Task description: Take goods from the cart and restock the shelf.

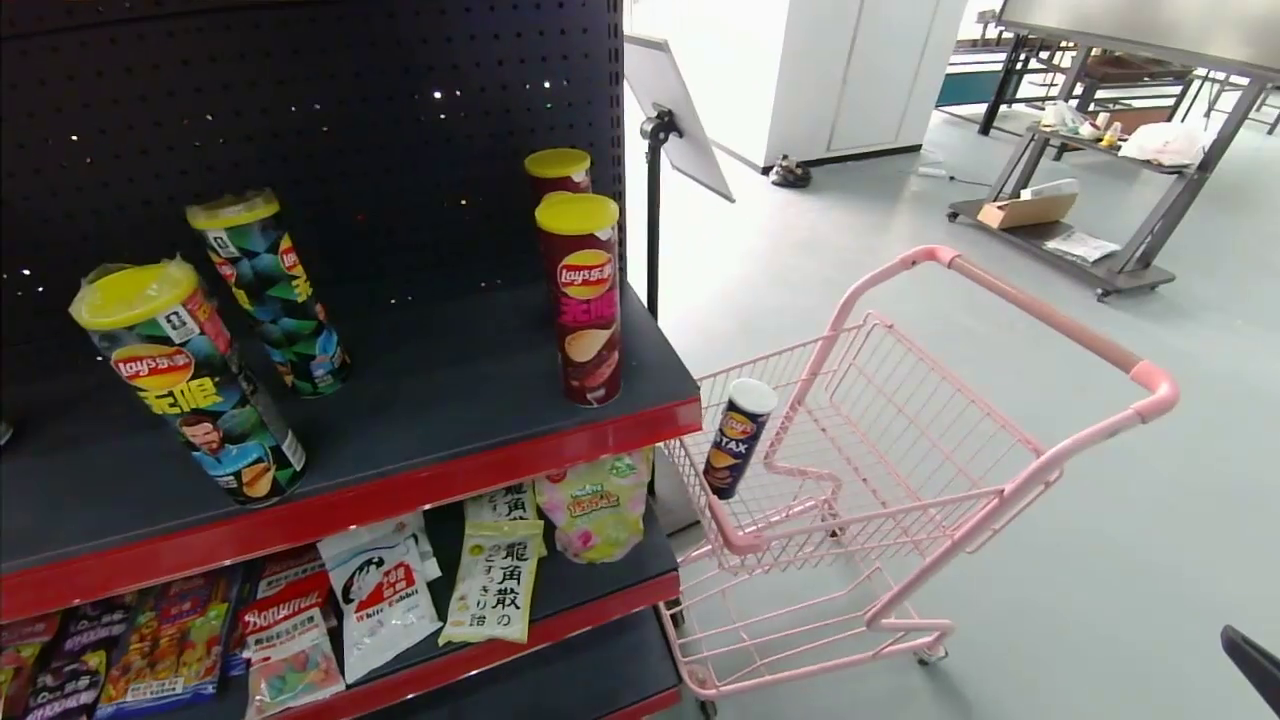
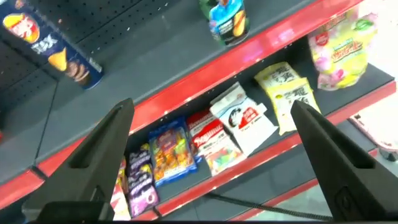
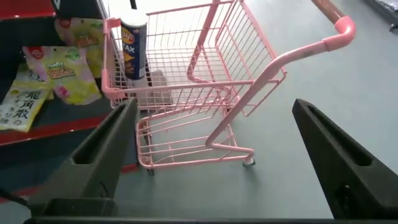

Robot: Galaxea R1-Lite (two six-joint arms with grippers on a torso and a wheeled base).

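The can (image 1: 738, 438) I'm after stands on end in the pink cart (image 1: 1045, 312), tucked into the basket's left corner, right beside the shelf (image 1: 430, 370). Its white lid is up and its long axis is close to vertical; it may lean a touch, but I can't be sure. It is the one item I can see in the basket. My right gripper (image 3: 213, 106) is plainly the nearer one. It hangs on the near side of the cart and above it, fingers spread wide with nothing between them, and the can lies farther out and to the left of that gap. I judge the coming move to be a reach forward and left, down over the basket rim, closing across the can's round body. My left gripper (image 2: 212, 104) is also wide open and holding nothing, off the shelf front over the lower tier of snack bags (image 2: 242, 118). On the upper board two maroon cans (image 1: 580, 300) stand at the right and two teal cans (image 1: 190, 380) at the left, the pairs well apart.
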